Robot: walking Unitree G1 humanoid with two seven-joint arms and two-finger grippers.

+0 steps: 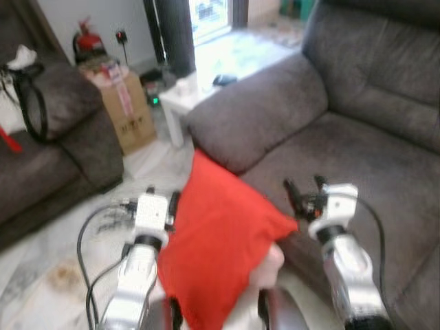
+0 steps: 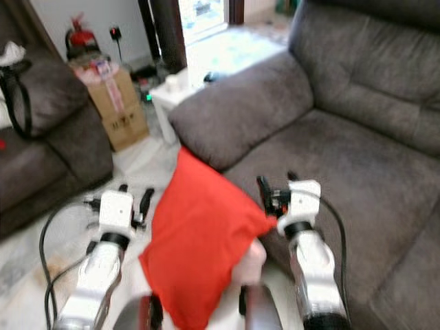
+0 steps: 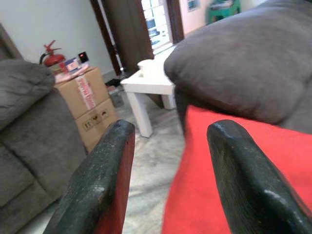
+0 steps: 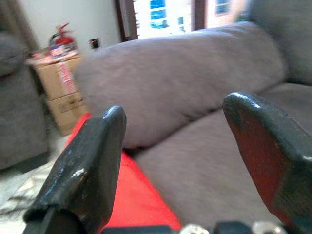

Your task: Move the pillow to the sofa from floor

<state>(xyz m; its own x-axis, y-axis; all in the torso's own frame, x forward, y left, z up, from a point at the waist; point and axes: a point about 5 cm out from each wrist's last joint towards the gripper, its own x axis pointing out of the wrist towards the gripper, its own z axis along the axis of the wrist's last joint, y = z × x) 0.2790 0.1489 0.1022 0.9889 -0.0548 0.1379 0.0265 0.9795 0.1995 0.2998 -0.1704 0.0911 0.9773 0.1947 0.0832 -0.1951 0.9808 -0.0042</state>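
Observation:
A red pillow rests on the floor between my two arms, in front of the grey sofa, its top corner near the sofa's armrest. My left gripper is open and clear of the pillow's left edge. Open as well, my right gripper sits by the pillow's right corner, just above the seat's front edge. Neither pair of fingers pinches the cloth. The left wrist view has the pillow under one finger, and the right wrist view has the pillow low beside the armrest.
A white side table and a cardboard box stand beyond the armrest. A second grey sofa with a black bag strap is at the left. Cables trail over the pale floor.

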